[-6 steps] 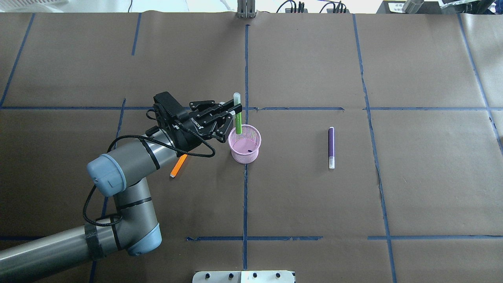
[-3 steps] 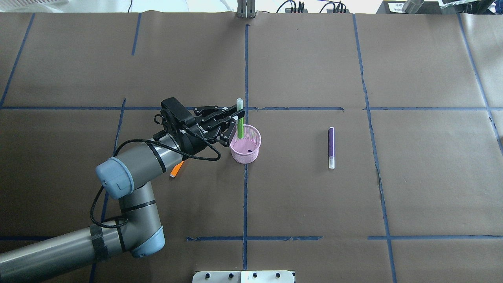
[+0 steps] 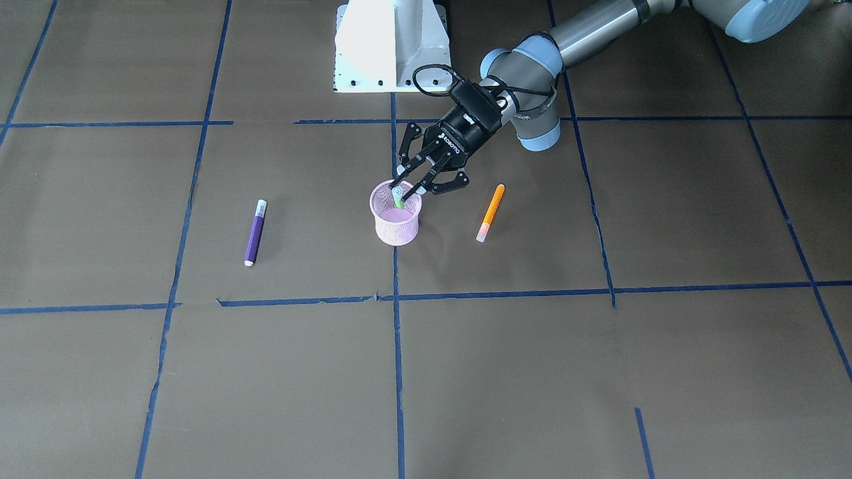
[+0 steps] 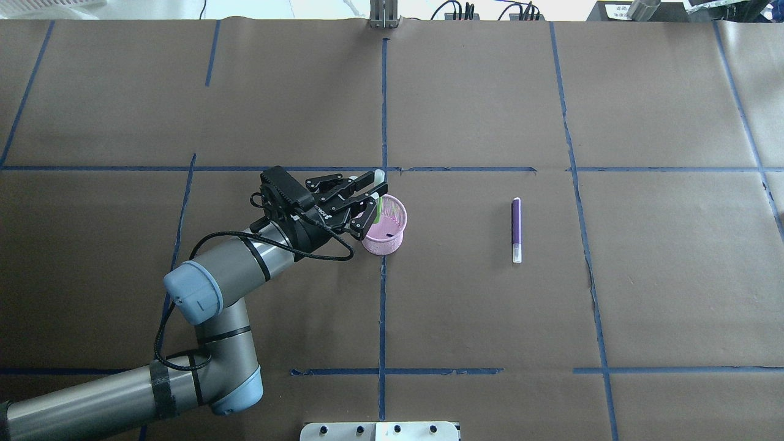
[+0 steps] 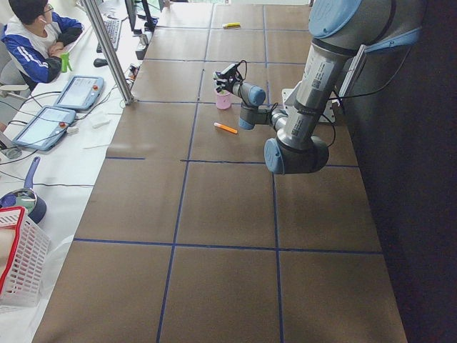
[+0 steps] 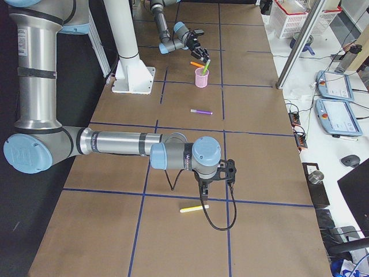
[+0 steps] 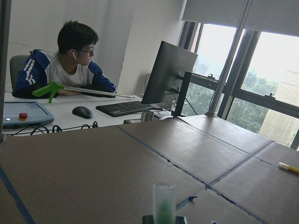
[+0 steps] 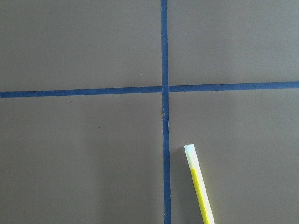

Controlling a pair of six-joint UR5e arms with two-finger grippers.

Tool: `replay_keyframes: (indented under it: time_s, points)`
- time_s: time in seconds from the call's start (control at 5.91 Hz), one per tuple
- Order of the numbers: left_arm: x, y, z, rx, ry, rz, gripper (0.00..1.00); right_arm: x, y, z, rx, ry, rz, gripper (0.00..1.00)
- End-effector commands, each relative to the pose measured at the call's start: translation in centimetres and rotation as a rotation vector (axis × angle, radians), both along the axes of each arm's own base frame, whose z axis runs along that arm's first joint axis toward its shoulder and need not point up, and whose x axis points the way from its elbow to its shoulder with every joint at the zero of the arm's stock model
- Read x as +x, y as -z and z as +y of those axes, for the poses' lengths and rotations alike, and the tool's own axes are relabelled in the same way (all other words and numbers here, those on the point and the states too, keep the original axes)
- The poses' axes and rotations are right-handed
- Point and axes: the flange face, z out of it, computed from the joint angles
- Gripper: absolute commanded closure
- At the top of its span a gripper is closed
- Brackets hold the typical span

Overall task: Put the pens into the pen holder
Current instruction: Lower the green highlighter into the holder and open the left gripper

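- The table [image 4: 490,92] is covered in matte brown paper, lightly creased and marked into a grid by blue tape lines [image 4: 383,306]. A person [image 7: 65,65] sits at a desk beyond it.
- The pen holder [image 3: 396,226] stands upright near the table's middle. It is a small round cup of pink wire mesh, see-through at the walls and solid at the base.
- The green pen [image 3: 397,195] stands nearly upright inside it, with its pale translucent cap above the rim. The left gripper [image 3: 405,190] is letting go of the pen just over that rim.
- By my reading, the first pen is as good as in and just being released.
- Three pens lie flat on the paper. The orange pen [image 3: 490,211] is near the holder on the left arm's side, and the purple pen [image 4: 516,229] is farther off on the other side. All are slim, smooth cylinders with pale ends.
- The right gripper [image 6: 214,183] hangs over the table's end near a yellow pen [image 8: 198,186]. Its jaws stand wide open.
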Motion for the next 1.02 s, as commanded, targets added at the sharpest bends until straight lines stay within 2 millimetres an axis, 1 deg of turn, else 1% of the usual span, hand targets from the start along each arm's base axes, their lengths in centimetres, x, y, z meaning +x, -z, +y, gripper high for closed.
replay_keyframes:
  time_s: [0.0,0.17,0.34,0.51,0.68,0.85]
  points:
    - [0.2,0.5,0.1,0.002,0.007,-0.001,0.0,0.0,-0.1,0.0,-0.002,0.0,0.0,0.0]
    - [0.4,1.2,0.1,0.005,0.005,0.008,0.0,0.0,-0.3,0.0,-0.006,0.001,0.0,0.0]
    - [0.6,2.7,0.0,0.003,0.001,0.018,0.0,0.0,-0.3,0.0,-0.002,0.003,0.0,0.0]
    - [0.5,4.2,-0.5,-0.024,0.006,-0.05,0.0,0.0,-0.3,0.0,0.005,0.008,0.004,0.0]
    - [-0.8,6.9,-0.4,-0.044,0.012,-0.098,0.0,-0.4,-0.5,-0.1,0.012,0.024,0.01,0.0]
    - [-2.1,8.3,-1.3,-0.061,0.03,-0.137,0.0,-0.7,-1.7,-0.1,0.055,0.057,0.013,0.0]
